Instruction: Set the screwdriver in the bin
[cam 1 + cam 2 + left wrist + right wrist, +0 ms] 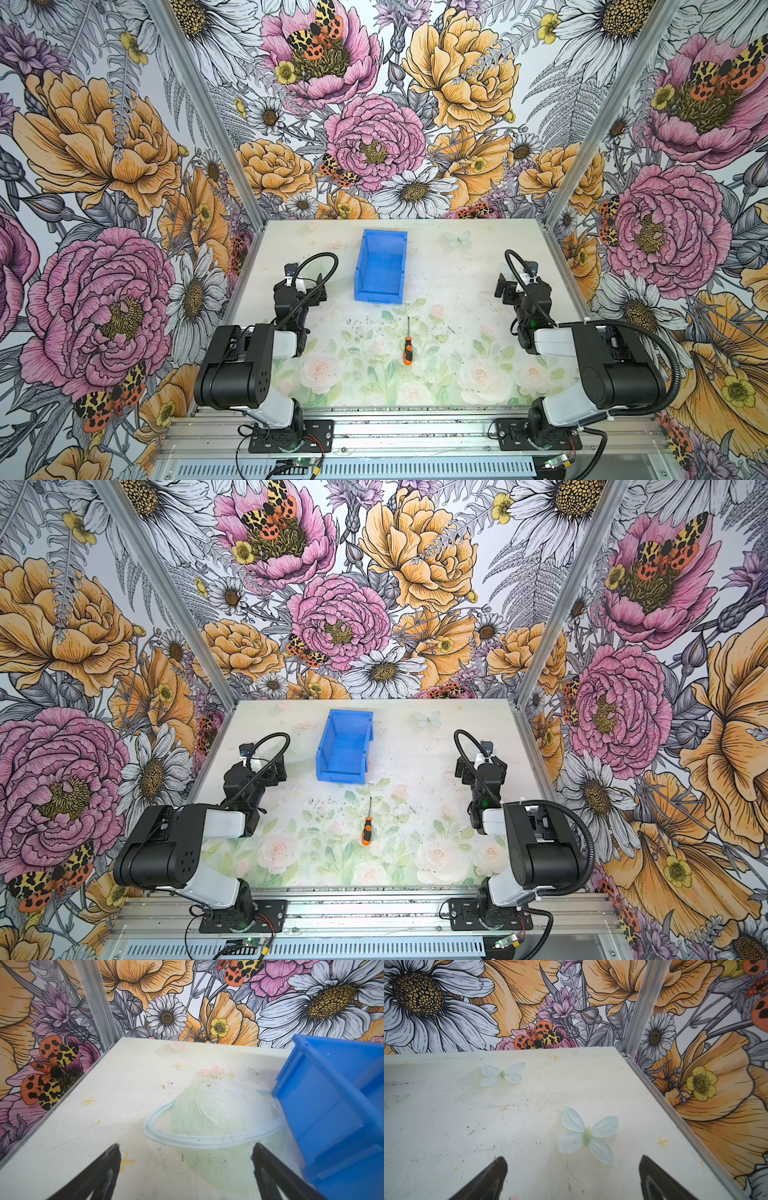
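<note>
Nothing of the job is done yet, as I judge it. The screwdriver (407, 351) lies flat on the worktop (457, 291) a little below the middle of both top views, its orange-and-black handle toward the lower edge and its thin shaft pointing up toward the bin (380, 270). The bin stands apart from it, near the middle of the frame, and its inside shows only bare blue. My left gripper (187, 1149) is spread wide with nothing between its jaws. Its wrist view shows bare worktop ahead and the bin's wall filling the right side of the frame, near but not touching. My right gripper (573, 1158) is likewise wide and empty, over the printed butterflies (587, 1136), well apart from the screwdriver. All of it is left, by my reckoning: reach the screwdriver, grip it, lift it over the rim and let go.
</note>
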